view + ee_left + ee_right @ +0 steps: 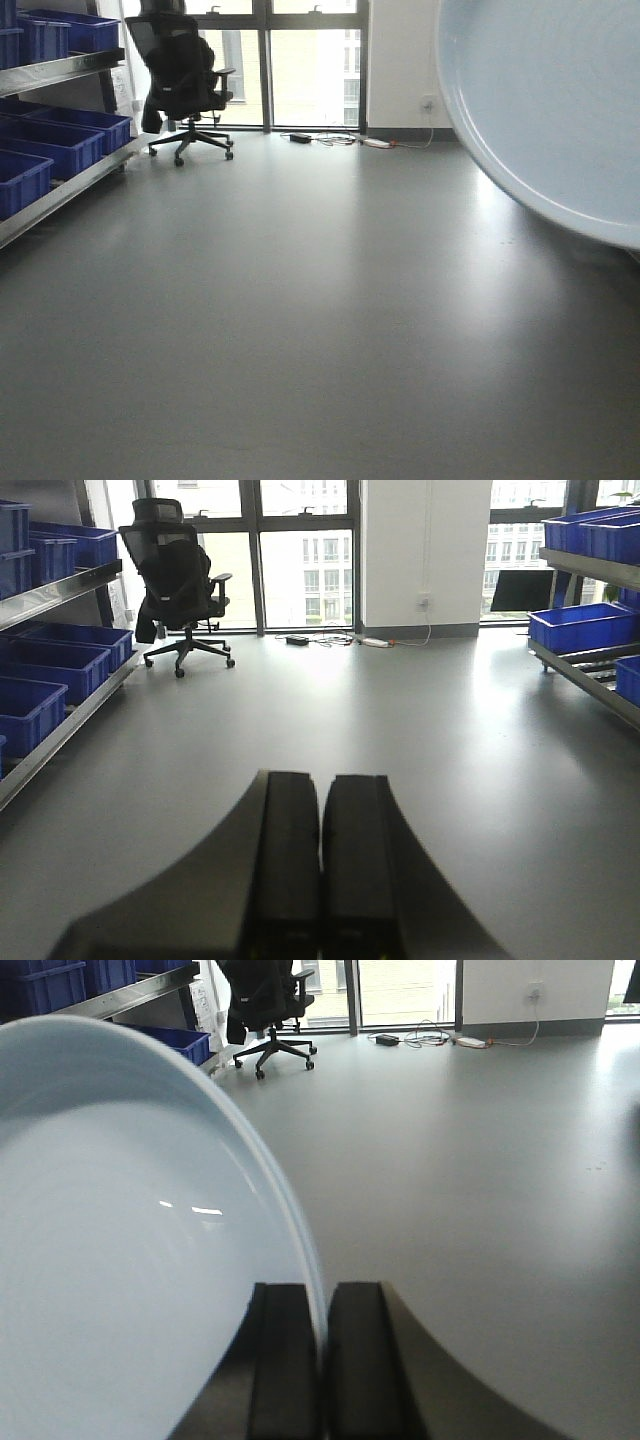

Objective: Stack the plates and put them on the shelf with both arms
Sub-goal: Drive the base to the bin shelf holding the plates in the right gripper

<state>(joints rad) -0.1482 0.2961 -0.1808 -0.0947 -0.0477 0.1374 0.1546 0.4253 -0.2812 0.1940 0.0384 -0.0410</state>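
Note:
A pale bluish-white plate (130, 1260) fills the left of the right wrist view, held up on edge in the air. My right gripper (322, 1305) is shut on its rim, which runs between the two black fingers (285, 1360). In the front view the same plate (560, 110) fills the upper right corner. My left gripper (321, 800) is shut with nothing between its fingers, hanging over bare grey floor. The shelf (55, 590), a steel rack with blue crates, runs along the left wall, also visible as the shelf (60, 70) in the front view.
A second steel rack with blue crates (585, 630) stands on the right. A black office chair (185, 80) is at the back by the windows. Cables and a power strip (345, 140) lie on the grey floor (300, 300).

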